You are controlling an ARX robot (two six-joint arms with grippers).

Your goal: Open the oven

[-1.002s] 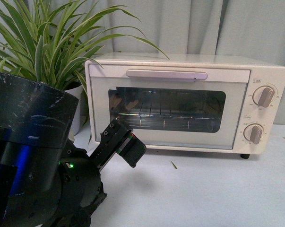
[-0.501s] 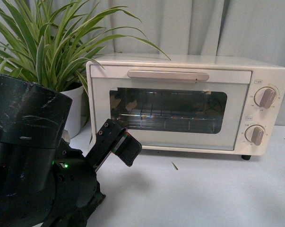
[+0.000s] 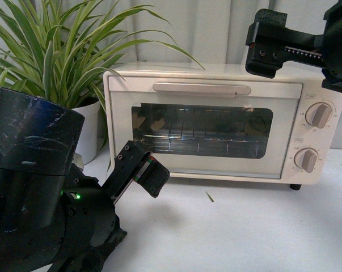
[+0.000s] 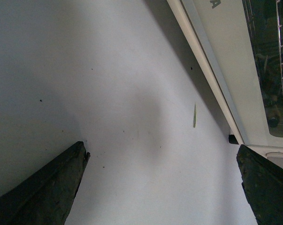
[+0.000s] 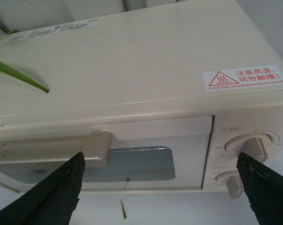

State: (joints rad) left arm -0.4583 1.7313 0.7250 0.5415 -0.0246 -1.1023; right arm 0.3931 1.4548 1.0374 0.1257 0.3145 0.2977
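Note:
The cream-white oven (image 3: 224,122) stands on the white table with its glass door shut, and its bar handle (image 3: 202,88) runs along the door's top. Two beige knobs (image 3: 317,115) sit at its right. My right gripper (image 3: 264,42) is open, high above the oven's top right. In the right wrist view it looks down on the oven (image 5: 132,61), with the handle's end (image 5: 52,150) near one finger (image 5: 61,197). My left gripper (image 3: 145,170) is open and low, in front of the oven's lower left. The left wrist view shows the door's bottom edge (image 4: 216,70).
A potted plant (image 3: 51,56) with long striped leaves stands left of the oven, in a white pot (image 3: 88,130). A small leaf scrap (image 3: 209,197) lies on the table (image 3: 244,226) in front of the oven. Grey curtains hang behind.
My right gripper has come into view at the top right, above the oven. My left gripper has stayed about where it was.

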